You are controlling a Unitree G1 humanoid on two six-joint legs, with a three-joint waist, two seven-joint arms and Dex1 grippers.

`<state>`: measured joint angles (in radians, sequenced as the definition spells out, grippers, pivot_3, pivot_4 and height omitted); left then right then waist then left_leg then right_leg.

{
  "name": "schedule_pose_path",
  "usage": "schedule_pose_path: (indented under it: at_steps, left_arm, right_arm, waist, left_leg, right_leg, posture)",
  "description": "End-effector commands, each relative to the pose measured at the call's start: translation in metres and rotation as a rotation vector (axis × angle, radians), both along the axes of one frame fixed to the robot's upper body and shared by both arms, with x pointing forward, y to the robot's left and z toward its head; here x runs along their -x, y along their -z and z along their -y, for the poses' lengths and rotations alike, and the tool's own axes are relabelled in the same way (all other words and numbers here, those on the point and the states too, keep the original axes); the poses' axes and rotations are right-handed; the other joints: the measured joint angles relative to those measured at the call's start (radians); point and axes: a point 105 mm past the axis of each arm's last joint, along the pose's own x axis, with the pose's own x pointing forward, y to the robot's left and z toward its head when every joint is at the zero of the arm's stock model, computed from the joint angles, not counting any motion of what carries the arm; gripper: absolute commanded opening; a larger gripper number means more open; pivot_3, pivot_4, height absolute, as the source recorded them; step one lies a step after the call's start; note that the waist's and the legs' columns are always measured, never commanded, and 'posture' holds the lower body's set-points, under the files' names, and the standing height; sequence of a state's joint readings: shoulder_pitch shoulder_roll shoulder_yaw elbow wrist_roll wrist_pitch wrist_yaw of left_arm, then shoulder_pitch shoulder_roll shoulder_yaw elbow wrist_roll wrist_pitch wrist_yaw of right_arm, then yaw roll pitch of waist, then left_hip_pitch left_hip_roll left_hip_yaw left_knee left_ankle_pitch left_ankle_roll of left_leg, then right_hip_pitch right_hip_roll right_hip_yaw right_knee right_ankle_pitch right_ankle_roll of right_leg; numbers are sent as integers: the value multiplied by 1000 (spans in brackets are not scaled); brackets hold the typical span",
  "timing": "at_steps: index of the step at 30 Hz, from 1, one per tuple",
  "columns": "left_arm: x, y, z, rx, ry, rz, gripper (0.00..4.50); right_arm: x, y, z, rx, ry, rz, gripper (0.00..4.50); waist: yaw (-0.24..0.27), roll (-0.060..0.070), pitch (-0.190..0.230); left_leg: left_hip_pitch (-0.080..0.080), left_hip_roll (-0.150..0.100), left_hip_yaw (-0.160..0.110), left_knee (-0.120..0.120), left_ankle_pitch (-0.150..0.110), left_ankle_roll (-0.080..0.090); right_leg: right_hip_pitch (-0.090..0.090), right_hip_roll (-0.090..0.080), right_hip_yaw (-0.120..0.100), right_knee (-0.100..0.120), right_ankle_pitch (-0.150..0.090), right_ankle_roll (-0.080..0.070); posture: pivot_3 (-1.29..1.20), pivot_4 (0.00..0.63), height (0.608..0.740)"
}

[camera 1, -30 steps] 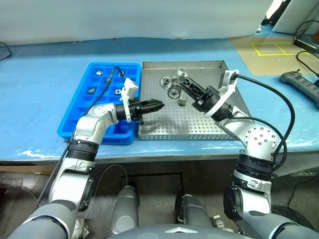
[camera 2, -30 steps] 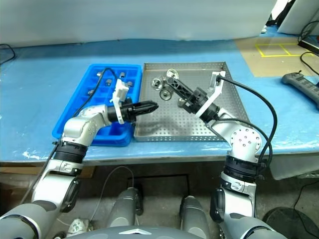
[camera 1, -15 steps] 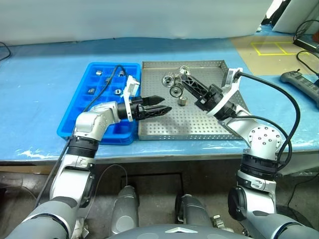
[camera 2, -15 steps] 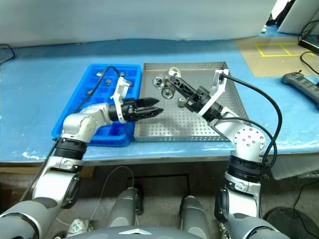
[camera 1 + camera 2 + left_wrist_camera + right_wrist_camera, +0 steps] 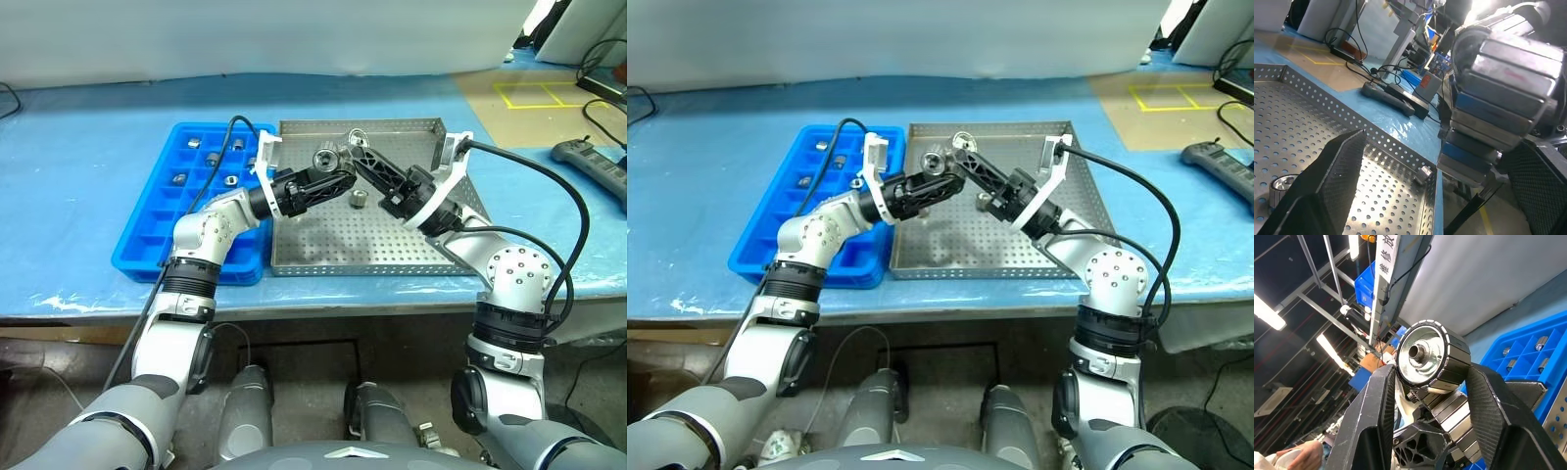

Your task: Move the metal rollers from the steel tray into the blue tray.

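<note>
The right gripper (image 5: 359, 155) is raised above the far part of the steel tray (image 5: 411, 257), its two black fingers (image 5: 1376, 406) clamped on a cluster of ribbed metal rollers. The left gripper (image 5: 333, 176) reaches in from the blue tray's side and meets it there, its fingers (image 5: 1334, 171) spread wide on either side of the cluster; whether they touch it cannot be told. On the perforated floor of the steel tray one small roller (image 5: 359, 201) lies just beside the grippers, and the left wrist view shows another small silver piece (image 5: 1423, 173) against the tray's wall. The blue tray (image 5: 147, 245) sits touching the steel tray on the robot's left, and several of its far compartments each hold a roller (image 5: 180, 178), while the near compartments are bare. Both trays rest on a table (image 5: 78, 127) covered in blue sheeting. To the right, a dark handset (image 5: 588, 162) with a cable lies on the sheeting, and yellow tape (image 5: 534, 95) marks a square on a tan surface beyond it. A pale wall runs behind the table.
</note>
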<state>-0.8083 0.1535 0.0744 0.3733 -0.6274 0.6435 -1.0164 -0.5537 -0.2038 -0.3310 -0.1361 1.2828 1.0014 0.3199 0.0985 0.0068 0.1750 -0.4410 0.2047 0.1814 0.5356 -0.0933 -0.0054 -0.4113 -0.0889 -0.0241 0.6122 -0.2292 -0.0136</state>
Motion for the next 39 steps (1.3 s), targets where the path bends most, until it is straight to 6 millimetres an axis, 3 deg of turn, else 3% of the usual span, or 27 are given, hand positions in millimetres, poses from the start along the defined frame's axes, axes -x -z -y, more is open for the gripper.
schedule_pose_path:
  at_steps: [1, 6, 9, 11, 18, 23, 28, 32, 39]
  left_arm:
    - [14, -12, 7, 28, 95, 23, 4473]
    - [11, 0, 11, -6, 76, 7, 4473]
    - [7, -6, 11, 12, 55, 7, 3958]
    - [1, -5, 12, 7, 17, 3, 3312]
    - [5, -9, 9, 57, 33, -3, 3312]
    - [2, -5, 6, 39, -1, -1, 2124]
    - [2, -6, 5, 48, 8, -6, 2124]
    - [0, -6, 0, 46, -12, -7, 1340]
    - [-3, 4, -7, -15, -53, -12, 1336]
  right_arm:
    - [8, -19, 1, -29, -7, 82, 1737]
    - [6, -18, 2, -22, 4, 78, 1737]
    - [5, -16, 3, -5, 14, 74, 1737]
    - [4, -15, 3, -2, 16, 73, 1737]
    - [4, -12, 3, 2, 18, 67, 1737]
    - [3, -11, 3, 3, 23, 63, 1737]
    - [1, -10, 3, 2, 24, 59, 1737]
    - [-1, -10, 3, 1, 33, 55, 1737]
    - [-21, 3, 12, 24, 146, 0, 1737]
  waist:
    - [1, 0, 0]
    - [0, 0, 0]
    - [0, 0, 0]
    - [0, 0, 0]
    - [0, 0, 0]
    - [0, 0, 0]
    - [0, 0, 0]
    - [0, 0, 0]
    - [0, 0, 0]
  left_leg:
    - [0, 0, 0, 0, 0, 0]
    - [0, 0, 0, 0, 0, 1]
    - [0, 0, 0, 0, 0, 1]
    - [0, 0, 0, 0, 0, 0]
    - [0, 0, 0, 0, 0, 1]
    - [0, 0, 0, 0, 0, 1]
    - [0, 0, 0, 0, 0, 1]
    - [0, 0, 0, 0, -1, 1]
    - [0, 0, 0, 0, -1, 1]
  right_leg:
    - [0, 0, 0, 0, 0, 0]
    - [0, 0, 0, 0, 0, 0]
    - [0, 0, 0, 0, 0, 0]
    - [0, 0, 0, -1, 0, 0]
    - [1, 0, -1, -1, 0, 0]
    - [1, 0, -1, -1, 0, 0]
    - [1, 0, -1, -1, 0, 0]
    - [1, 0, -1, -1, 0, 0]
    - [2, 0, -1, -1, 0, 0]
  posture:
    - [-101, 150, 740]
    - [-106, 150, 740]
    - [-108, 150, 740]
    - [-108, 150, 740]
    - [-110, 150, 740]
    - [-108, 150, 740]
    - [-104, 150, 740]
    - [-101, 150, 740]
    - [-75, 150, 740]
